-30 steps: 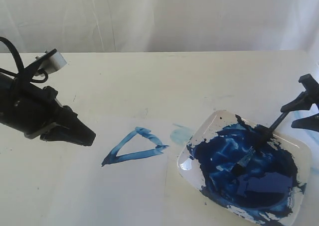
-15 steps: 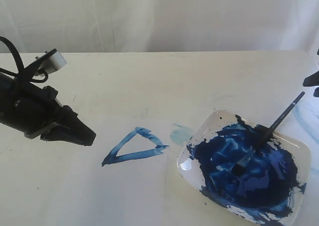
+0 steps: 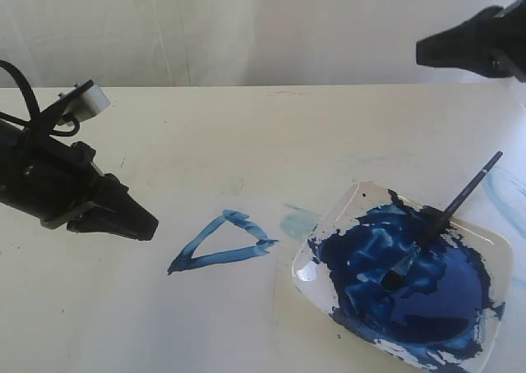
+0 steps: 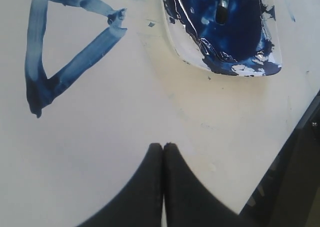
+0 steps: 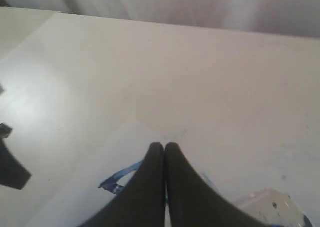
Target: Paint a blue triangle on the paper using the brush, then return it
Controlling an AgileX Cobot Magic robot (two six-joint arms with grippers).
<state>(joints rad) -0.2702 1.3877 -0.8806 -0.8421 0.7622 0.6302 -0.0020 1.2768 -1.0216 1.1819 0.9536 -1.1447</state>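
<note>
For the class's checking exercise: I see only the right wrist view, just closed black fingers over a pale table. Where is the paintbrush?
Observer: The long black-handled paintbrush lies in the white paint-smeared dish, bristles in the dark blue paint, handle sticking out past the rim.
Operator: Is anything gripping it?
Observer: No; the right gripper hangs high above the table, well apart from it.
Operator: Is the triangle complete?
Observer: Yes; the streaky blue triangle has three joined sides.

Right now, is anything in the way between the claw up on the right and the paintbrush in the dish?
Nothing visible. The right gripper hangs shut high above the table; the brush lies below, bristles in the dish of blue paint, handle over its rim. Only open air separates them.
</note>
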